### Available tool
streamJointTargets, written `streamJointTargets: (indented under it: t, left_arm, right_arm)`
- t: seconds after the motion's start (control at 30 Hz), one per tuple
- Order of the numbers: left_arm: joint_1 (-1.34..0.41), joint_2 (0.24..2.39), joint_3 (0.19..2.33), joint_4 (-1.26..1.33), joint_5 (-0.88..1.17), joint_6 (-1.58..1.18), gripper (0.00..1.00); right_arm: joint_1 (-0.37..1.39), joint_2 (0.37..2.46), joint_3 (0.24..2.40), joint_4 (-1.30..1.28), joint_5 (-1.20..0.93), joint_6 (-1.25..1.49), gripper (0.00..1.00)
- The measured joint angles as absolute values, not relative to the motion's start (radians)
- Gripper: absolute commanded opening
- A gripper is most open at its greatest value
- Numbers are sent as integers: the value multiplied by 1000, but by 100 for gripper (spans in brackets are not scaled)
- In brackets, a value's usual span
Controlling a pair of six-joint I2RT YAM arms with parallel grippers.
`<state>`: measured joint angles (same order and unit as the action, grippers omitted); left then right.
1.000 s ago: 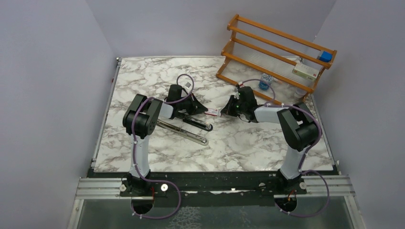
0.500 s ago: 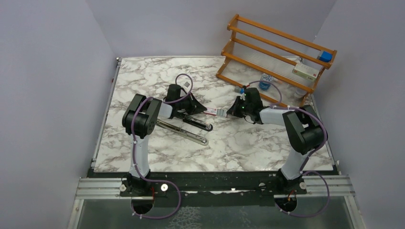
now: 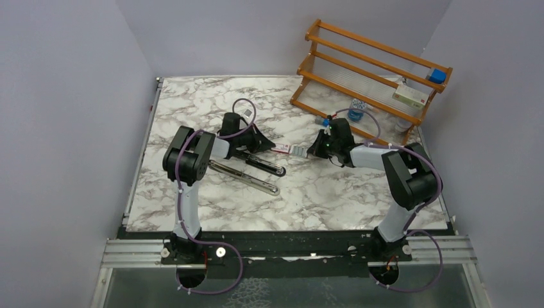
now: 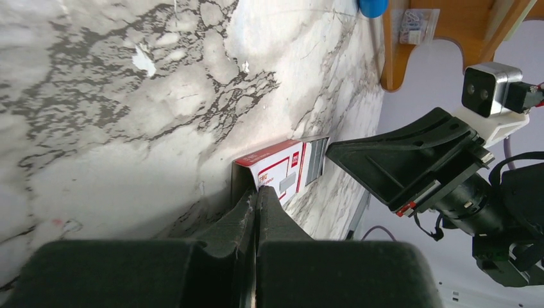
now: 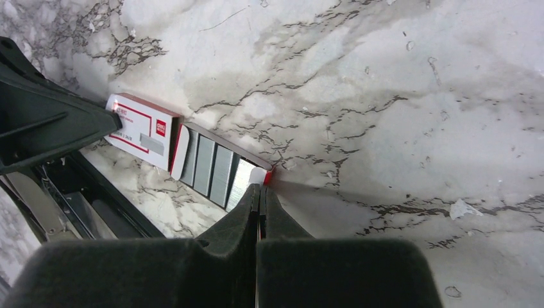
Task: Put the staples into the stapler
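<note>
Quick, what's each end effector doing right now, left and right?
Left end effector: closed, pinching the staple box sleeve.
Right end effector: closed, pinching the box's inner tray of staples.

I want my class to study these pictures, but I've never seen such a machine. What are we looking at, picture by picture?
Two robot arms are bolted at the near edge of a marble table. The wide picture looks down from above; the other two come from a camera on each wrist. On the table lie a black stapler, swung open, and a small red-and-white staple box. A wooden rack stands at the back. The left hand pinches one end of the box; the right hand pinches its inner tray, slid fully out, showing grey staple strips.
</note>
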<state>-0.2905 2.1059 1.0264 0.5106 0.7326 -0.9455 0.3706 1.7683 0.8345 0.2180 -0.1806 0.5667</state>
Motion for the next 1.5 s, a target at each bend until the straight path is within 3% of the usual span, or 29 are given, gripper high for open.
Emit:
streamJointTargets:
  t: [0.07, 0.17, 0.43, 0.57, 0.77, 1.03, 1.5]
  left_arm:
    - [-287, 2106, 1026, 511, 733, -945, 2]
    - [-282, 2106, 1026, 511, 733, -944, 17]
    - [-281, 2106, 1041, 515, 741, -946, 46]
    - [-281, 2106, 1057, 516, 745, -946, 49]
    - [-274, 2098, 1063, 494, 744, -934, 55]
    - [-263, 2045, 1140, 265, 658, -793, 65]
    - [-261, 2002, 1203, 86, 625, -672, 85]
  right_arm:
    - [369, 1763, 834, 209, -173, 559, 1]
    - [365, 1761, 834, 204, -170, 549, 3]
    - [364, 1761, 841, 191, -171, 524, 21]
    - [364, 1755, 846, 165, -165, 503, 30]
    - [364, 1692, 846, 86, -120, 460, 35]
    - [364, 1622, 861, 54, -103, 393, 42]
    - [364, 1623, 915, -5, -120, 365, 46]
